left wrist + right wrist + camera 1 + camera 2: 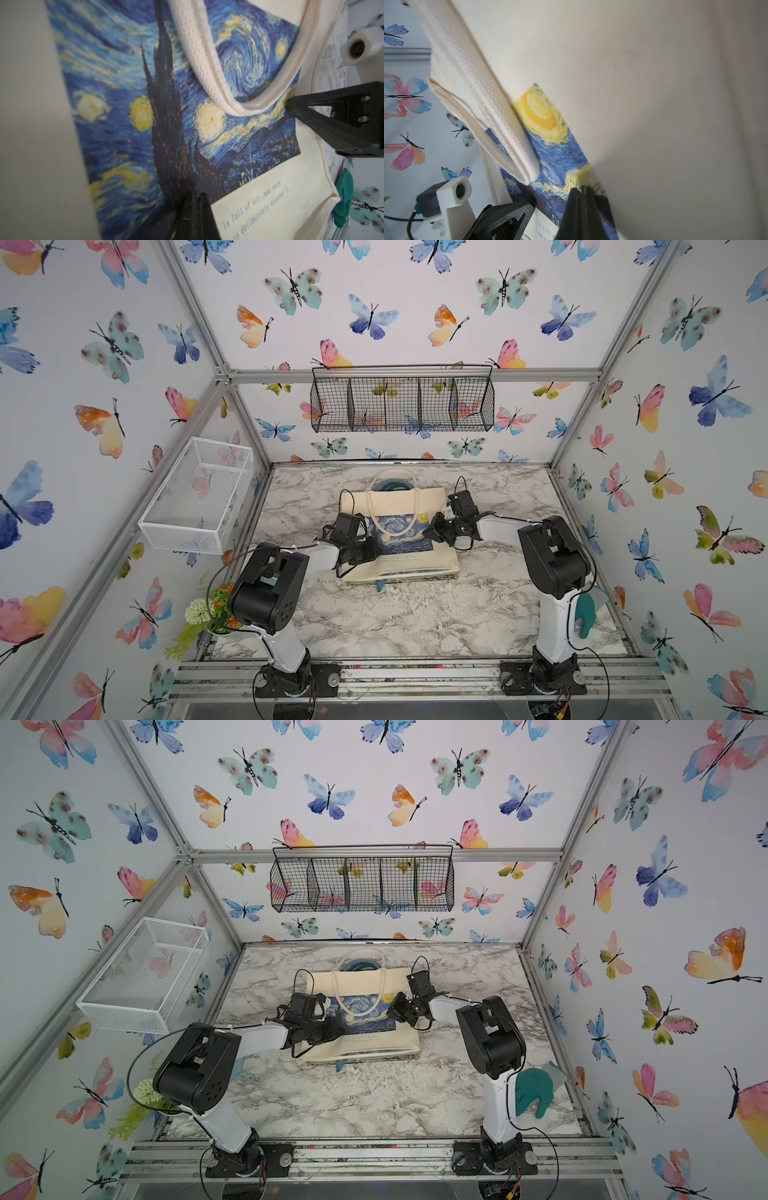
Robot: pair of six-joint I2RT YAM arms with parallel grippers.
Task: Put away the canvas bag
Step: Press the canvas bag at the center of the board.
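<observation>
The bag (pixel 432 502) was seen lying flat on the table (pixel 415 614), its printed panel spanning the gap between the two sets of jaws. The right gripper (pixel 582 188) was closed on a small pucker of printed cloth. The left gripper (pixel 194 197) was closed too, tips against the print, though cloth caught there could not be confirmed. On lifting, only the top layer might be raised, so thin a pinch might be lost, and the strap (pixel 207 72) lying loose between the tips might be snagged.

On the canvas bag (pixel 270 176), pale blue printed letters read in part "is full of art, and there" and "to deliberately discover it."
</observation>
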